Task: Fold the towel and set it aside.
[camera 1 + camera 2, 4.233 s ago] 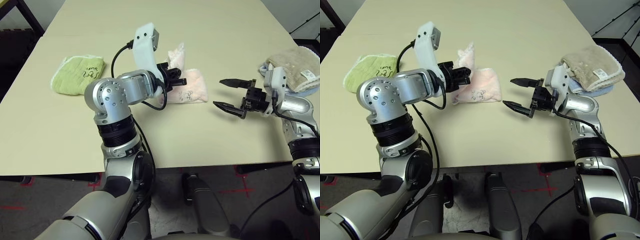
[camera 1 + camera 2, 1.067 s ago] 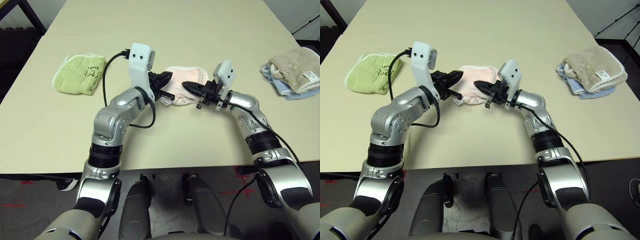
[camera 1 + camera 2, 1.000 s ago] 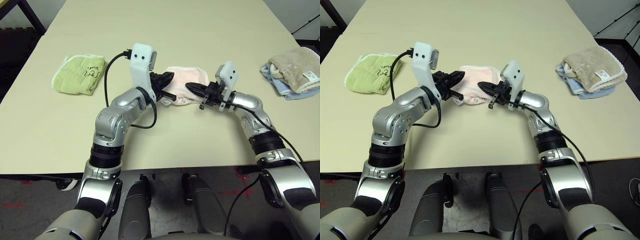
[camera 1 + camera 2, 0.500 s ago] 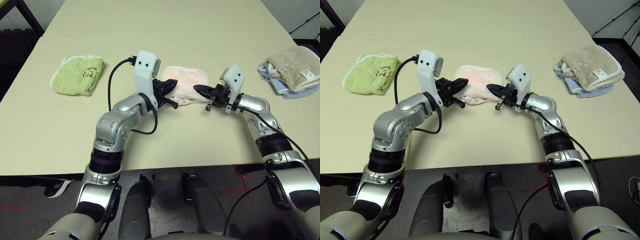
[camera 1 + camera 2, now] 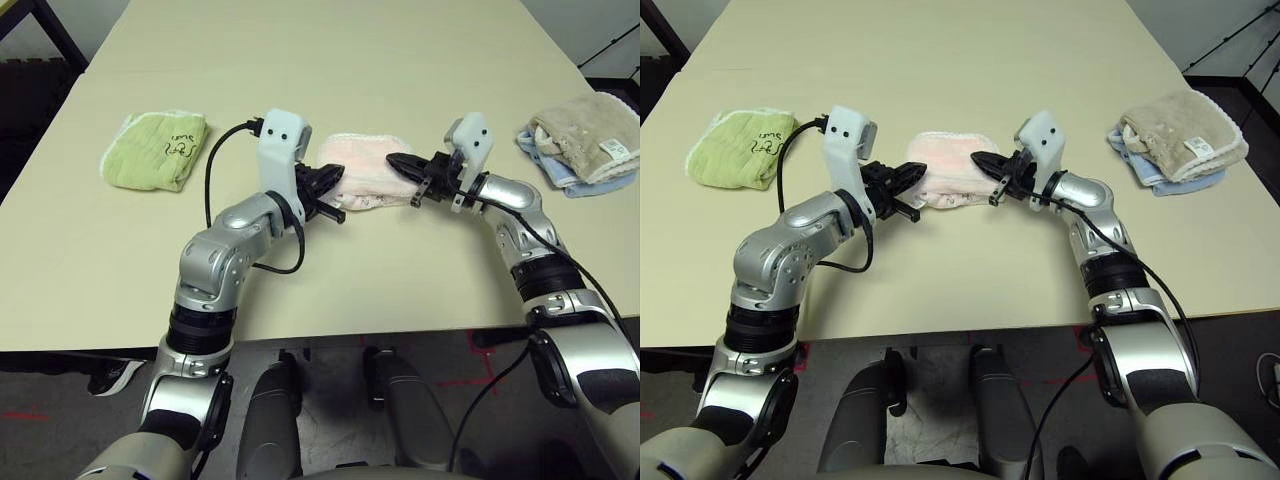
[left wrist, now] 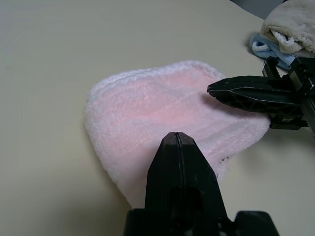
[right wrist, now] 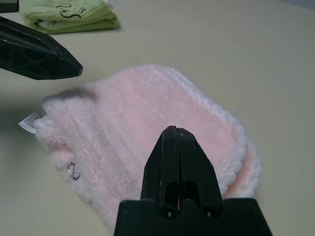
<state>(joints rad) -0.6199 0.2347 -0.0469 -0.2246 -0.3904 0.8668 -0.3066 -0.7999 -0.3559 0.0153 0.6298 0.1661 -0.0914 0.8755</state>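
Beige surface (image 5: 400,60) carries the folded pink towel (image 5: 362,172) at centre frame. Left gripper (image 5: 330,182) and right gripper (image 5: 402,163) flank it, jaws closed on nothing, probably to press or nudge it aside.

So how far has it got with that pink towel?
The folding looks done: the pink towel lies as a small folded pad on the table. Nothing is in hand: the left hand and right hand are both shut, one at each side of it, gripping nothing. Left to do: setting it aside, perhaps near the green towel or the beige and blue towels.
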